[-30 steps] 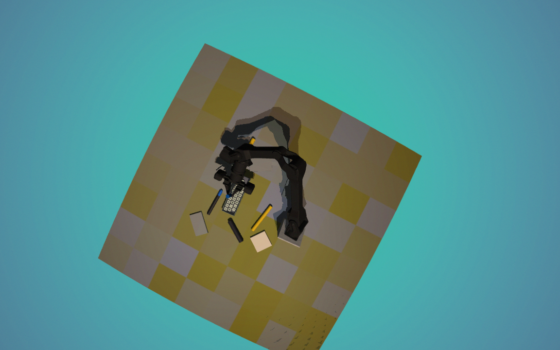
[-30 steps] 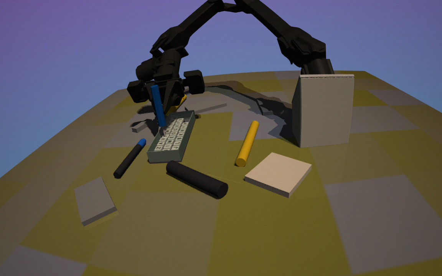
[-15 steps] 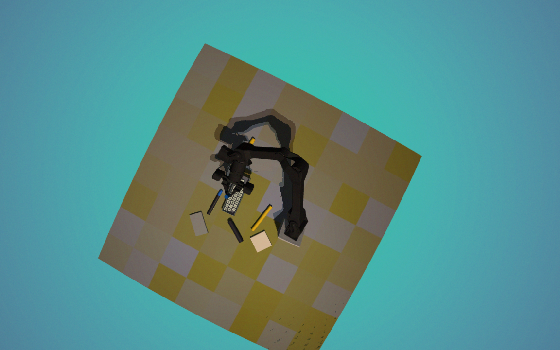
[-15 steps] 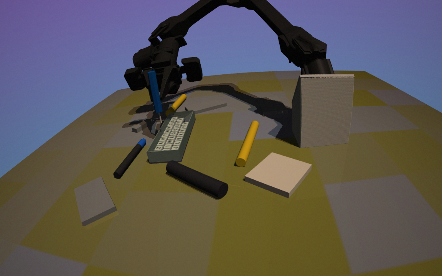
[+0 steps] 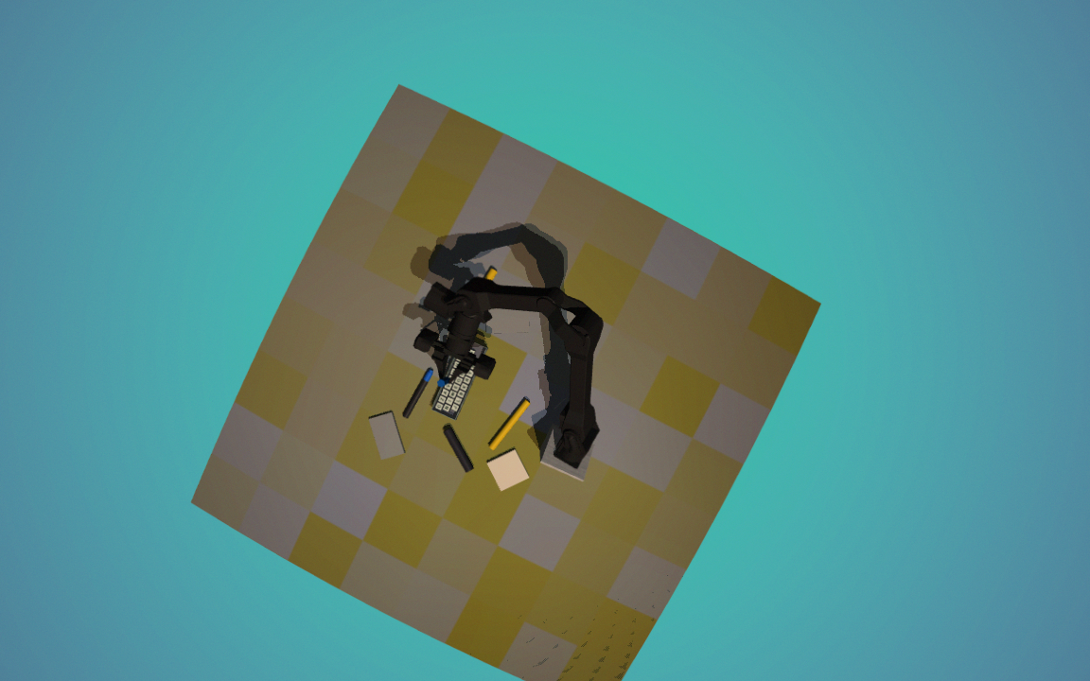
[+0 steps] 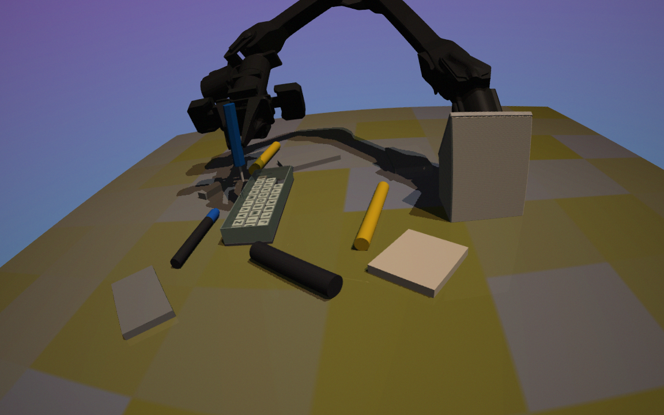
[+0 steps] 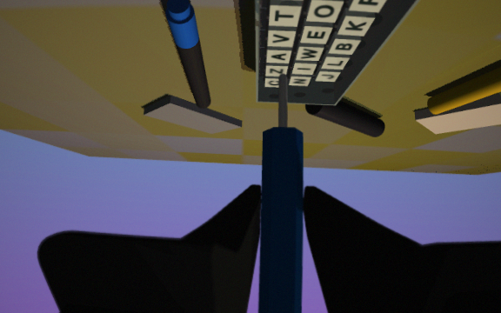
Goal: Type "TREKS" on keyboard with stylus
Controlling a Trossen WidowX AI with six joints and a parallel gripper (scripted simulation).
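Observation:
My gripper [image 5: 445,373] [image 6: 237,142] [image 7: 282,195] is shut on the blue stylus [image 6: 233,128] [image 7: 282,161], which points downward at a slight tilt. The grey-green keyboard [image 5: 456,393] [image 6: 249,235] [image 7: 311,98] has pale letter keys and lies below the gripper. In the wrist view the thin stylus tip overlaps the Z key [image 7: 276,70], in the row with C, A, V and T. In the exterior view the tip shows by the keyboard's left long edge and looks raised above it; its exact height is unclear. The arm hides the keyboard's far part in the top view.
A blue-capped black marker [image 5: 417,392] [image 6: 194,240] [image 7: 194,65] lies left of the keyboard, a thick black cylinder [image 5: 458,447] [image 6: 295,271] in front. A yellow cylinder [image 5: 508,423] [image 6: 372,217] and beige block [image 5: 507,470] [image 6: 417,260] lie right; another yellow cylinder [image 6: 264,156] lies behind.

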